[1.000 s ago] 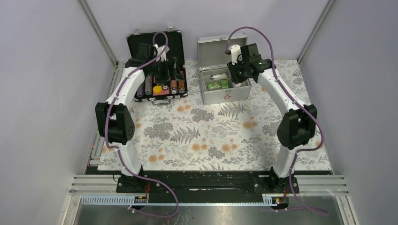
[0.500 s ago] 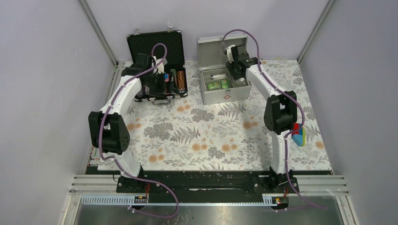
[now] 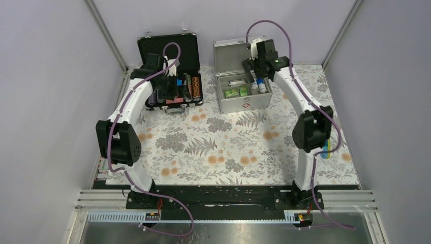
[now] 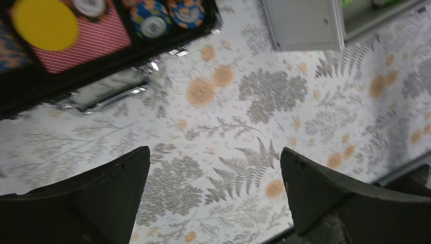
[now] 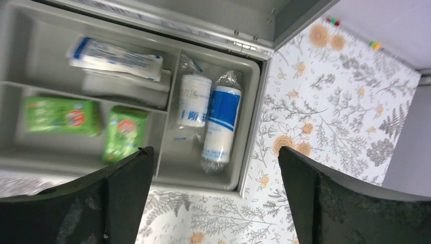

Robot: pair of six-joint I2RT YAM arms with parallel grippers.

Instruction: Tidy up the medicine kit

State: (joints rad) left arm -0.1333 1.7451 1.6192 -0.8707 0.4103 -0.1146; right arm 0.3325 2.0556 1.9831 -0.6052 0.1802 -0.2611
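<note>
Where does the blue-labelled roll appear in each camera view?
Top external: the blue-labelled roll lies at the right end of the metal box, upper middle.
Left wrist: not in it.
Right wrist: picture centre, rightmost compartment of the grey tray.
Shared landmark: the metal box, in all three views.

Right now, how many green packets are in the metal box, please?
2: one packet and a second packet, side by side in the same tray compartment.
</note>
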